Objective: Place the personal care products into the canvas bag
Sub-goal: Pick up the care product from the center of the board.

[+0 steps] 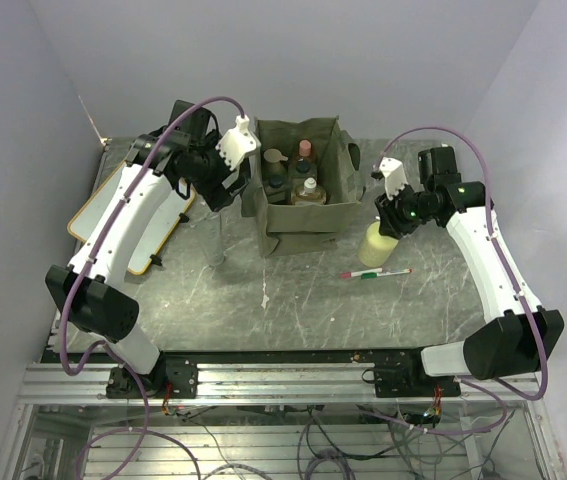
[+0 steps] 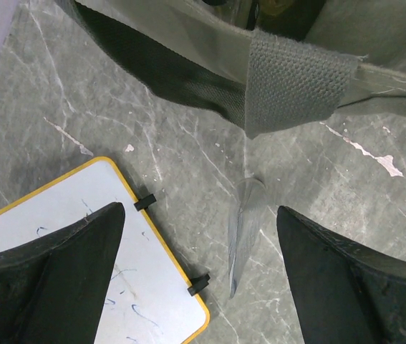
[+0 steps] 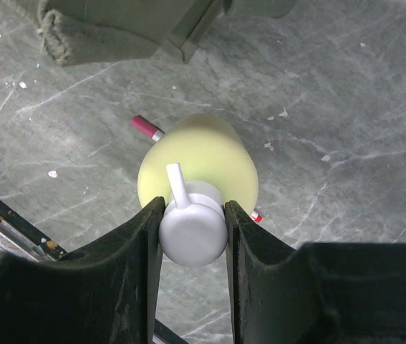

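The olive canvas bag (image 1: 298, 215) stands open at the table's middle, holding an amber bottle (image 1: 309, 190), a slim orange bottle (image 1: 305, 152) and a black-lidded jar (image 1: 275, 182). To its right, my right gripper (image 1: 391, 212) (image 3: 192, 215) is shut on the white pump cap (image 3: 192, 233) of an upright yellow-green bottle (image 1: 374, 245) (image 3: 199, 161). I cannot tell whether this bottle touches the table. My left gripper (image 1: 225, 185) (image 2: 201, 215) hangs open and empty just left of the bag (image 2: 188, 43), above a grey tube (image 2: 242, 229) lying on the table.
Two pens, one red-white and one green-white with a red end, lie under and in front of the held bottle. A yellow-framed whiteboard (image 1: 128, 215) (image 2: 102, 272) lies at the left, under the left arm. The bag's handle strap (image 2: 296, 79) droops toward the left gripper.
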